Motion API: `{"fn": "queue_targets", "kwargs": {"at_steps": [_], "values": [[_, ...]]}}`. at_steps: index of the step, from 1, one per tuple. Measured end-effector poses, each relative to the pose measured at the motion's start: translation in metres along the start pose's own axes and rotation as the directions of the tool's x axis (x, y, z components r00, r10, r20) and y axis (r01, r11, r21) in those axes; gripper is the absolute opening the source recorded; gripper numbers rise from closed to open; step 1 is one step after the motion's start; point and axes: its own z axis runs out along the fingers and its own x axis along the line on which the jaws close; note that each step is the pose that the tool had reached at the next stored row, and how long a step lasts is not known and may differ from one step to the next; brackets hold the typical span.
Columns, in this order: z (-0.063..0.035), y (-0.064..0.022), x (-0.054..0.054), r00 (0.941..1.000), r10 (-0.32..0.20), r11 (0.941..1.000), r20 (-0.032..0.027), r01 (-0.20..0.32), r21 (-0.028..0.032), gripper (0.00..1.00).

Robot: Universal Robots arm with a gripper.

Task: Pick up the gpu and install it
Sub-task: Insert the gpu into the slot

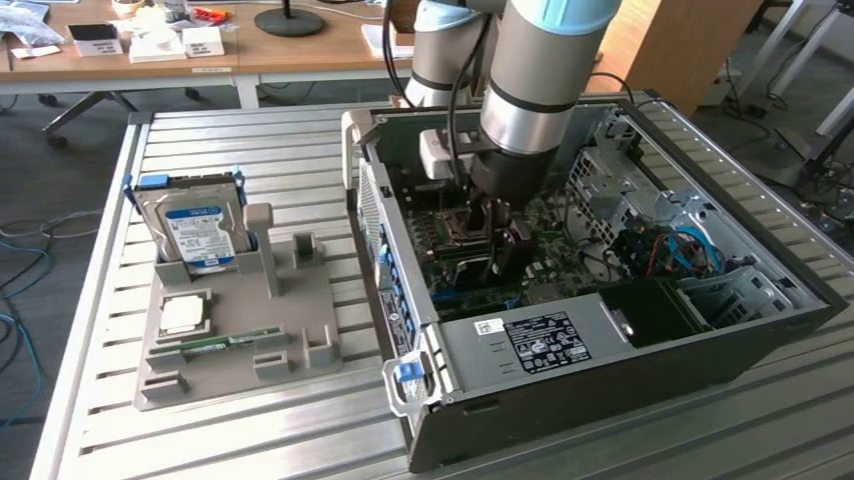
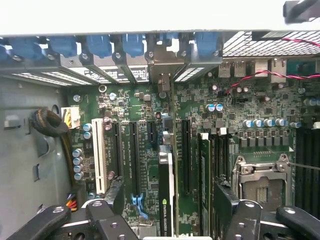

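Card seated on edge in the open tower, jaws apart above it

Counter (image 1: 200, 440) of slatted metal fills most of the exterior view. On its right half lies an open computer case (image 1: 747, 330), its motherboard (image 2: 200, 115) exposed. The arm (image 1: 534, 80) drops from the top centre into the case.

Left of the case sits a grey holder tray (image 1: 240, 330). A silver hard drive (image 1: 194, 232) with a blue-and-white label stands upright at its far end; a processor chip (image 1: 182, 315) and a green memory stick (image 1: 214, 345) lie flat nearer the front.

The power supply (image 1: 534, 345) at the case's near edge bears a black label, too small to read.

In the wrist view the gpu (image 2: 165, 192) stands on edge among the expansion slots, lower centre, its long axis running toward the rear brackets at the frame's top. The gripper (image 2: 165, 220) hangs over it with jaws spread wide, touching nothing.
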Motion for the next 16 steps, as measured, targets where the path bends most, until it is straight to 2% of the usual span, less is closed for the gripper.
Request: {"fn": "queue_targets", "kwargs": {"at_steps": [16], "values": [[-0.0219, -0.0003, -0.001, 1.0000, 0.000, 1.0000, 0.0000, 0.000, 0.0000, 0.80]]}}
